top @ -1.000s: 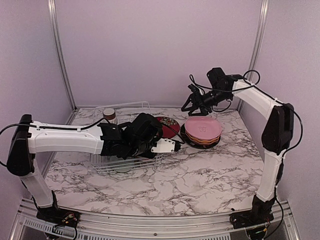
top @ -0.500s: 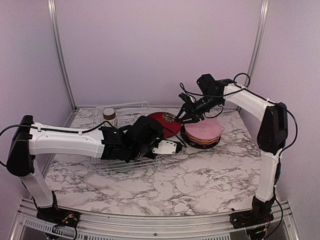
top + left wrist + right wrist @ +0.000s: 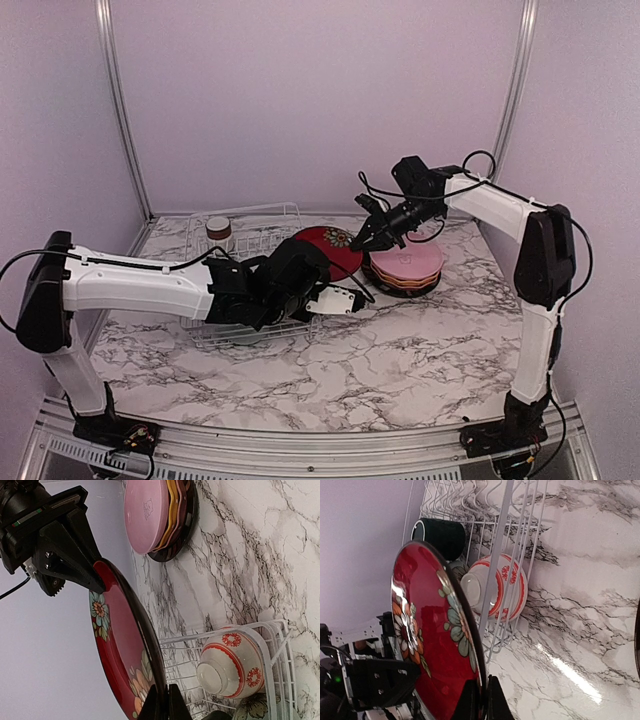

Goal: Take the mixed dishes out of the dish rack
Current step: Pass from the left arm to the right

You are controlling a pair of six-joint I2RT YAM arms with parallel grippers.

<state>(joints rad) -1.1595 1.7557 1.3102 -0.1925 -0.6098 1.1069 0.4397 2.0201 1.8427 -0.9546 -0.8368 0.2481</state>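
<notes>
Overall, a white marble table with grey veins fills the scene, and two white-and-black arms reach in over it from the near edge.

One white wire dish rack sits on the left half of the table, with the left arm stretched low across it.

One floral red plate is held up on its edge, clear of the table, just past the rack's right end and beside a stack of plates. It hangs between the two grippers. The left gripper has its jaws pressed onto the plate's lower rim, so the rim runs straight in between the fingertips. The right gripper pinches the opposite, upper rim in the same way, with its jaws closed on the plate's thin edge. In the overhead view the right gripper meets the plate on the side facing the stack.

The stack stands on the table to the right of the rack, apart from it. It holds four plates: a pink plate on top, then a yellow one, a dark red one, and a black plate at the bottom.

Several smaller dishes show in the rack. One red-white floral bowl lies tipped on its side against the wires. One dark green mug lies on its side behind it. One white-and-brown cup stands at the far left corner.
</notes>
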